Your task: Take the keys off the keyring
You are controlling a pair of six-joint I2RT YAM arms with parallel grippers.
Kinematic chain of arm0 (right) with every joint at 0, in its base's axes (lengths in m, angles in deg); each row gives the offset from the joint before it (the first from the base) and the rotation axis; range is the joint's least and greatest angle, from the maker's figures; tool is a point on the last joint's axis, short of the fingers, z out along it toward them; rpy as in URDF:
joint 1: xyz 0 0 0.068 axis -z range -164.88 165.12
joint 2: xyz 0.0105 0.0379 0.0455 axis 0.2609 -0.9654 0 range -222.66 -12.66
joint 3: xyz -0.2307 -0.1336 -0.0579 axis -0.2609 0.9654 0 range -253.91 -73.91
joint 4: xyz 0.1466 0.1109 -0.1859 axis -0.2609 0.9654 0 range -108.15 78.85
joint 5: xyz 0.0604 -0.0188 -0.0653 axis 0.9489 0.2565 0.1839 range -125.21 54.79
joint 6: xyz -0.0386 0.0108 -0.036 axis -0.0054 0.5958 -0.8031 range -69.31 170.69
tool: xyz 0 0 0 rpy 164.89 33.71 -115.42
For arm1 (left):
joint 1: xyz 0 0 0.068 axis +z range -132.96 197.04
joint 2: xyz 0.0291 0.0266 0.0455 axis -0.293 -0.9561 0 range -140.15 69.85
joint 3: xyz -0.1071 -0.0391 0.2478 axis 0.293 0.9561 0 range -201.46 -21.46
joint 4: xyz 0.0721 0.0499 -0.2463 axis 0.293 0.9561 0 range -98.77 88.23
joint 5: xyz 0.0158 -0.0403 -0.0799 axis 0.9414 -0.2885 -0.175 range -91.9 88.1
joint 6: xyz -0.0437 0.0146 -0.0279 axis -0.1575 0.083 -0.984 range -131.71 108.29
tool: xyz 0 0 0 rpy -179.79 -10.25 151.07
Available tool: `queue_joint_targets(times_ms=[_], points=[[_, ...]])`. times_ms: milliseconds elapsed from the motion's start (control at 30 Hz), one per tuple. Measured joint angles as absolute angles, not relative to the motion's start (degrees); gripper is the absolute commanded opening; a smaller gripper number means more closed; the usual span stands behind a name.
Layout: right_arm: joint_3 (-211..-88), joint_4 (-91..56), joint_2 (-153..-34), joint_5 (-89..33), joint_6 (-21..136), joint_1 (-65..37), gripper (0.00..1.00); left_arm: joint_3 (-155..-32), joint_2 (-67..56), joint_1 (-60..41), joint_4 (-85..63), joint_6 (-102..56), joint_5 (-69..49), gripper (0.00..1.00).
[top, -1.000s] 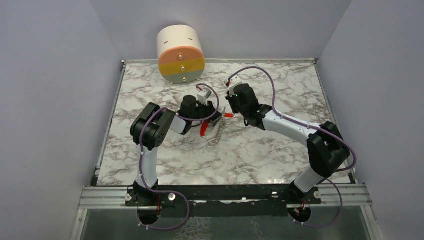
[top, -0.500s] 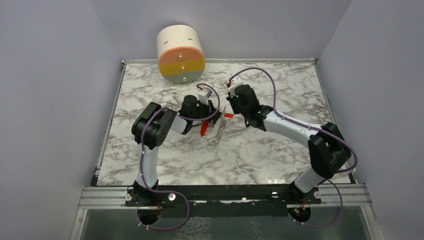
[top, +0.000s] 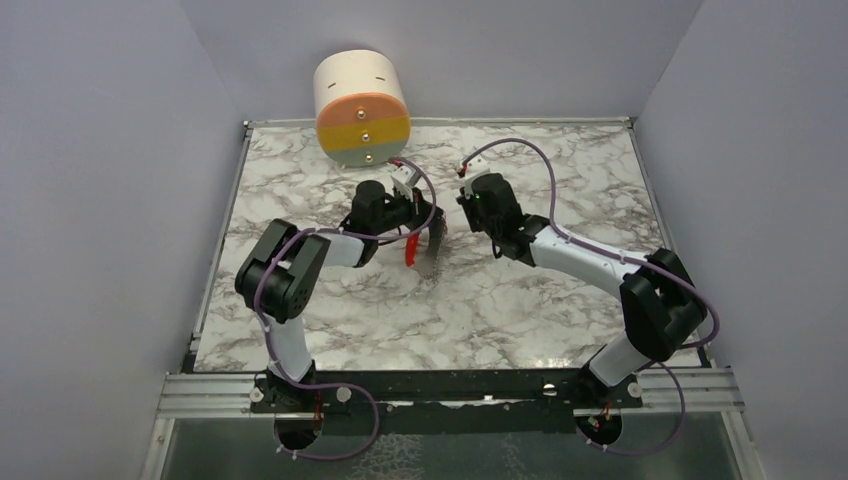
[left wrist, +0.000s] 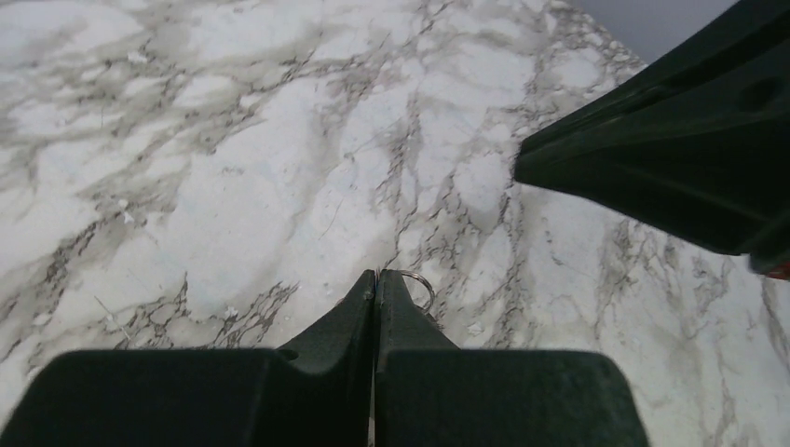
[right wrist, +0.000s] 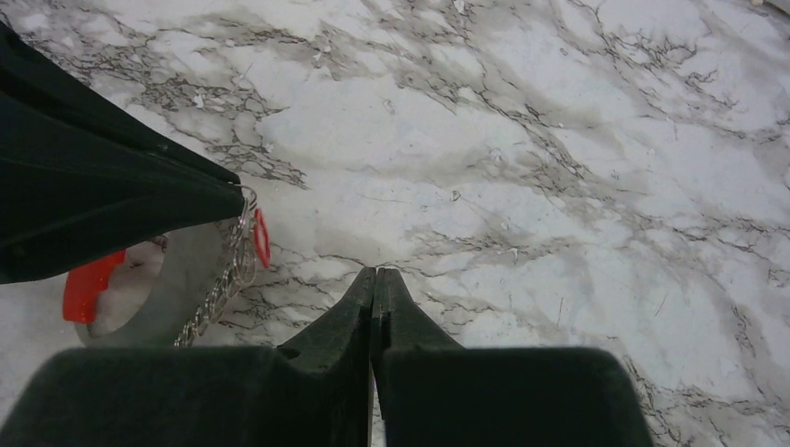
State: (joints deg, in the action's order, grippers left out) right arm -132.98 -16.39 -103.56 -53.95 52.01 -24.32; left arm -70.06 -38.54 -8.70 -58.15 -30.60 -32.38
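Note:
My left gripper (top: 430, 214) is shut on a thin wire keyring (left wrist: 421, 283) and holds it above the marble table (top: 520, 300). In the right wrist view, a chain (right wrist: 216, 296), a red key (right wrist: 90, 286), a small red loop (right wrist: 262, 237) and a flat grey piece hang from the ring. The red key (top: 408, 251) dangles below the left fingers in the top view. My right gripper (top: 468, 222) is shut just right of the left one, its tips (right wrist: 375, 273) pressed together with nothing showing between them. It looms at the upper right in the left wrist view (left wrist: 671, 149).
A cream cylinder (top: 362, 108) with orange, yellow and grey bands stands at the back left edge of the table. Grey walls close in the left, right and back sides. Both arm bases sit on the rail (top: 450, 392) at the near edge.
The left gripper has risen straight up, lifting the keyring and its hanging pieces. The small red bit that showed between the two grippers is gone from there. The right gripper has barely moved.

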Motion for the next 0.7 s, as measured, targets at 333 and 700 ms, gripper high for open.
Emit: queue_joint_targets(times_ms=[333, 700], points=[[-129.62, -17.38, -97.96, -50.41, 53.87, -24.32, 0.14, -67.28, -21.41, -8.79, -48.06, -22.91, -39.55, 0.0], [-115.06, -28.28, -80.45, -34.61, 58.65, -24.12, 0.92, -60.77, -0.43, -8.94, -42.15, -19.52, -40.47, 0.0]])
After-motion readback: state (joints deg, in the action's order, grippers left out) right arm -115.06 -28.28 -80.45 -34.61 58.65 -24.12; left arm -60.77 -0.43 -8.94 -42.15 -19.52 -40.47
